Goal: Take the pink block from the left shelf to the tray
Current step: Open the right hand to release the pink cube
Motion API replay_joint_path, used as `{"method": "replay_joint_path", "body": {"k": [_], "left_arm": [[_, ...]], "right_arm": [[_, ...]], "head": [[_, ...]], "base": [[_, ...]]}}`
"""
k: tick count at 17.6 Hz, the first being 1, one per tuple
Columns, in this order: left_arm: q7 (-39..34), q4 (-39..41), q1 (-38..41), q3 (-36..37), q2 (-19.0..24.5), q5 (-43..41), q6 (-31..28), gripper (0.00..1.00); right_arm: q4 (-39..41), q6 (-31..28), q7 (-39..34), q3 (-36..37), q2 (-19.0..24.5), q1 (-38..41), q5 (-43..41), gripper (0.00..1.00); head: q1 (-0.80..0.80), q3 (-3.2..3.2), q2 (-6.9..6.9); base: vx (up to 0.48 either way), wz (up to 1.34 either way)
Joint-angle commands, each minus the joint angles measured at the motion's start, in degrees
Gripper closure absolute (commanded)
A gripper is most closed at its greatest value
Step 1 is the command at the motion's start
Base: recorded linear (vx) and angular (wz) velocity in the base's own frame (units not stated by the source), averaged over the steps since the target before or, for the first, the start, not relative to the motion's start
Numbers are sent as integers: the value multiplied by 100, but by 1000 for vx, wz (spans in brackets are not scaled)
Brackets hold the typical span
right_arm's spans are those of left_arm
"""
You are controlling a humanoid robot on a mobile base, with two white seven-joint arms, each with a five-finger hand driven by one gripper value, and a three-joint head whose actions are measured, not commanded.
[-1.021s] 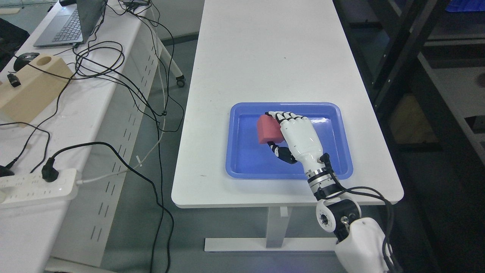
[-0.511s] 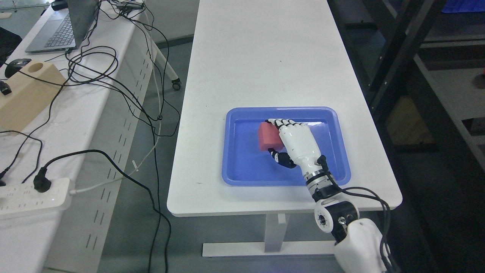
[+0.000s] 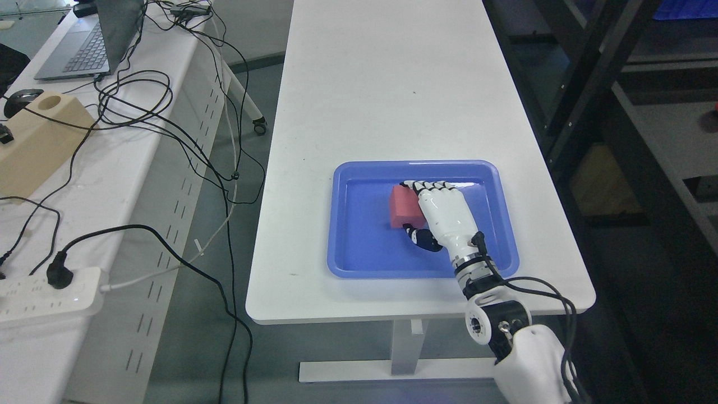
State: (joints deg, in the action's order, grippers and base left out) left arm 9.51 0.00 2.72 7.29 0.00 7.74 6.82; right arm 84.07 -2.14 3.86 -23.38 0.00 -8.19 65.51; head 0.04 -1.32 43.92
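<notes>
A pink block [image 3: 404, 207] is inside the blue tray [image 3: 359, 264] on the white table [image 3: 387, 84]. My right hand [image 3: 418, 210] is opening around the pink block, fingers over its top and thumb under its near side. The block looks low, at or close to the tray floor; whether it touches I cannot tell. The right arm comes in from the lower right. The left arm is out of view.
A second white table at the left carries a laptop [image 3: 84, 39], a beige box [image 3: 39, 134], a power strip [image 3: 45, 292] and many black cables [image 3: 168, 123]. Dark shelf frames [image 3: 589, 84] stand close along the right side of the table.
My right hand with the pink block has sunk lower into the tray. The camera has shifted a little, so the whole scene slid slightly.
</notes>
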Motion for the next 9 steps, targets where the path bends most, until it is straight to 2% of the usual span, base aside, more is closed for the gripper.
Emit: {"method": "replay_joint_path", "body": {"k": [1,9], "left_arm": [[-2,100,0,0,100,0,4,0],[-2,100,0,0,100,0,-5,0]], "right_arm": [[-31,-129,-17,35,-100,28,-432,30],[13,-129,1,97,-100,115,-688,20]], "head": [[0,0,0],[0,0,0]], "base": [[0,0],[0,0]]}}
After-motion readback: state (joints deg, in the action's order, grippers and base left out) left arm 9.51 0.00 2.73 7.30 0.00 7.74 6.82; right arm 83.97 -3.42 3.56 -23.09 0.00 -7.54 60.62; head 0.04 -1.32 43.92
